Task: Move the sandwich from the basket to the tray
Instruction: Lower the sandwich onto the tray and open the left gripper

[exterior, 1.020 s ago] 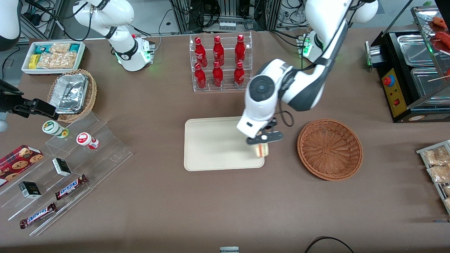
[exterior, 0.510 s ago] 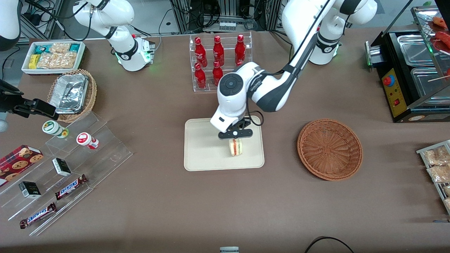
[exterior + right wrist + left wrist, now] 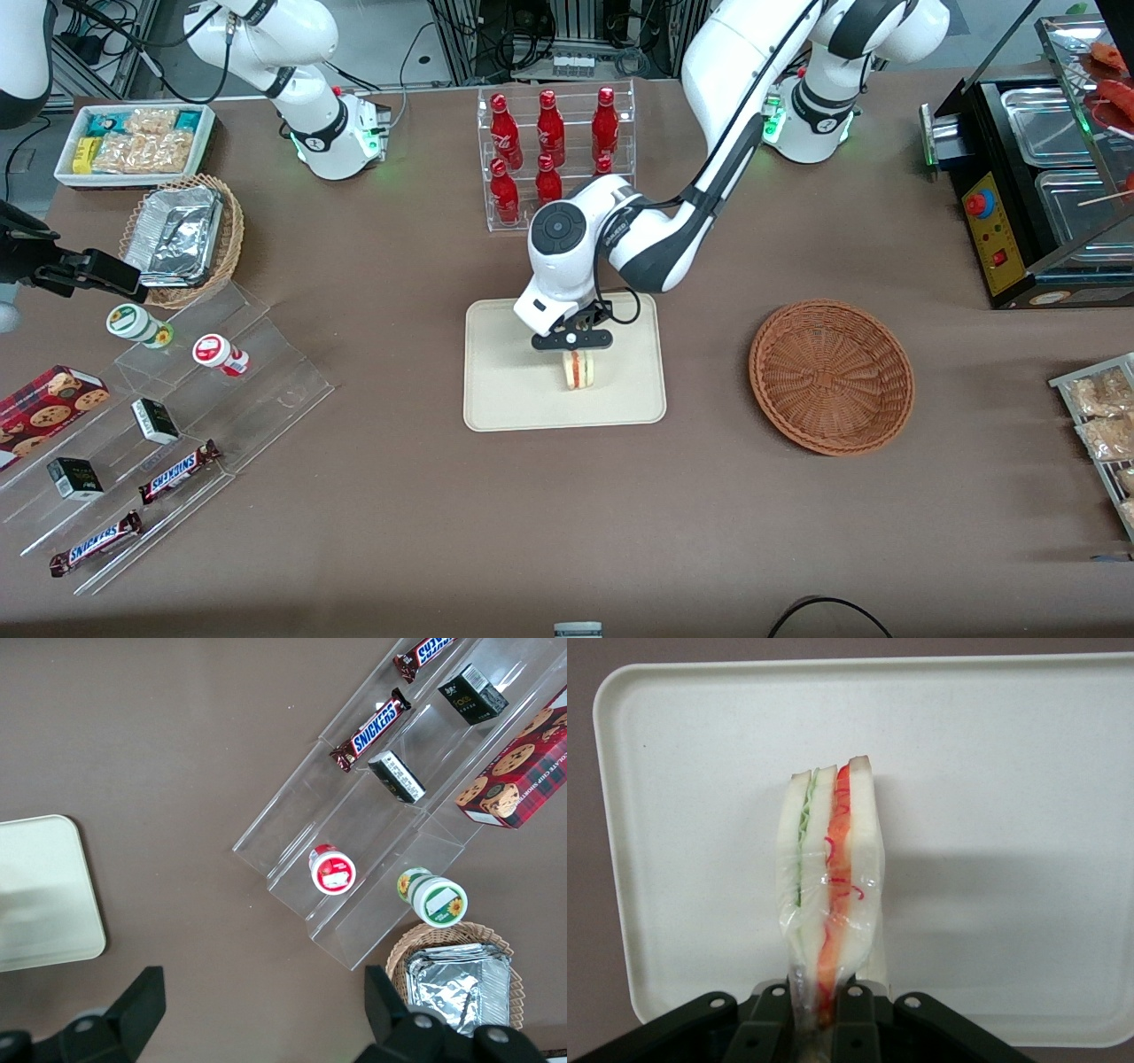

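The sandwich [image 3: 578, 369] is a white bread wedge with red and green layers in clear wrap. My left gripper [image 3: 572, 342] is shut on one end of it and holds it over the middle of the cream tray [image 3: 505, 381]. In the left wrist view the sandwich [image 3: 831, 877] stands on edge between the black fingers [image 3: 769, 1019], with the tray [image 3: 1010, 815] beneath it. I cannot tell whether it touches the tray. The reddish-brown basket [image 3: 831, 376] stands empty beside the tray, toward the working arm's end of the table.
A clear rack of red bottles [image 3: 554, 155] stands farther from the front camera than the tray. A clear stepped shelf with snack bars and cups [image 3: 168, 425], a tan basket with foil trays [image 3: 182, 237] and a white snack box [image 3: 135, 142] lie toward the parked arm's end. A black food warmer [image 3: 1036, 177] stands at the working arm's end.
My left gripper has carried the sandwich from the tray's edge nearest the basket to over the tray's middle. The basket has not moved.
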